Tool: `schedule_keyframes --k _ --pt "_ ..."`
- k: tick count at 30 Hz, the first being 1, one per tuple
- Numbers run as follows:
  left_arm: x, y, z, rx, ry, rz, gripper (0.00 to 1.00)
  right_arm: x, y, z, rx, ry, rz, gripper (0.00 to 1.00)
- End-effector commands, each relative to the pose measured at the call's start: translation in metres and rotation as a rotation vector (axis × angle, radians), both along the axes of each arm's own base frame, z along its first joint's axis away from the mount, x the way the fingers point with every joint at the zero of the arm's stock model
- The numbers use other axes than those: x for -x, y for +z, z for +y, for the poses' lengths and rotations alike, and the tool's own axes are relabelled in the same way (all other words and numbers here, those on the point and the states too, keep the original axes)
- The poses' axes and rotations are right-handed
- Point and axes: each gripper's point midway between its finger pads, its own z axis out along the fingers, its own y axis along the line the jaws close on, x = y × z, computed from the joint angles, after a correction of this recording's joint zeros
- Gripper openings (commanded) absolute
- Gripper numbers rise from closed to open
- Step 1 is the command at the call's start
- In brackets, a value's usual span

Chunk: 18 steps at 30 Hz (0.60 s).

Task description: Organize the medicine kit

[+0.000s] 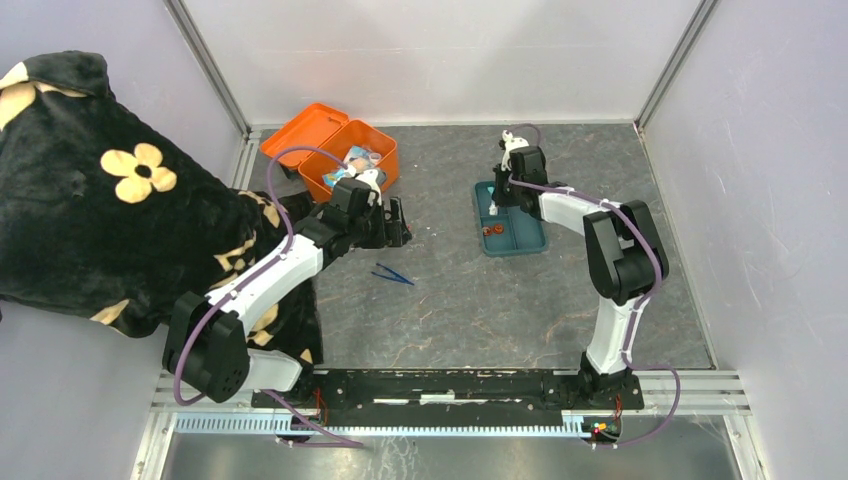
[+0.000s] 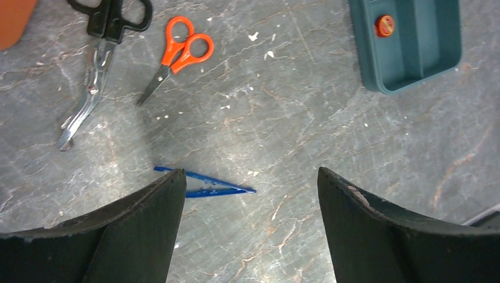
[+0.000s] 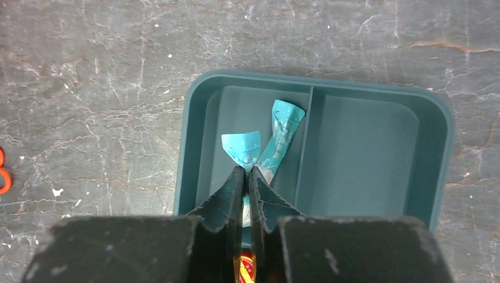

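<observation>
Medicine kit (image 1: 305,130): stands at the far left of the table, lid thrown open toward the far-left corner. Packets lie inside the box.

Left gripper (image 2: 250,177): hovers just near of the kit. The jaws stand wide apart with nothing between them. Blue tweezers (image 2: 206,184) lie flat on the grey table (image 2: 283,118) below, partly hidden behind one finger in the left wrist view and not touched.

Right gripper (image 3: 246,171): reaches down into the teal tray (image 3: 377,94), which sits right of centre, well apart from the kit. The jaws are drawn almost together on the teal sachets (image 3: 283,135). These lie in one of the two compartments shown, on one side of the divider. Whether both sachets are pinched or only one cannot be told from this angle.

Other items: a small round orange-red item (image 2: 384,25) rests in the tray. Orange-handled scissors (image 2: 177,56) and black-handled shears (image 2: 100,65) lie side by side on the table, apart from each other. A black cloth with yellow flowers (image 1: 100,200) covers the left edge of the scene.
</observation>
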Motion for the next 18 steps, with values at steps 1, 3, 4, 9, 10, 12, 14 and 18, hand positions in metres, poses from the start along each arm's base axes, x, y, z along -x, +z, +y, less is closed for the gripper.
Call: schedule_keyframes --k 1,3,4,9,10,12,14,18 --pt "-0.002 0.002 0.016 -0.063 0.048 -0.048 0.88 -0.012 0.011 -0.001 0.023 0.009 -0.022 0.14" --pt "-0.002 0.000 0.016 -0.064 0.049 -0.044 0.88 -0.013 0.016 0.000 0.015 0.019 -0.032 0.18" --pt "-0.002 -0.001 0.016 -0.066 0.049 -0.042 0.88 -0.013 0.019 0.001 0.011 0.025 -0.042 0.19" --pt "-0.007 -0.001 0.025 -0.102 0.083 -0.063 0.89 -0.010 0.045 0.007 -0.043 0.056 -0.105 0.38" --pt "-0.007 -0.001 0.026 -0.108 0.085 -0.063 0.90 -0.008 0.051 0.009 -0.060 0.062 -0.116 0.39" --pt "-0.008 -0.002 0.028 -0.119 0.089 -0.065 0.90 -0.004 0.060 0.009 -0.077 0.063 -0.134 0.41" --pt "-0.008 -0.005 0.031 -0.135 0.100 -0.061 0.91 0.001 0.070 0.006 -0.084 0.058 -0.155 0.44" --pt "-0.008 -0.007 0.037 -0.151 0.124 -0.059 0.91 0.011 0.091 -0.013 -0.075 0.004 -0.201 0.53"
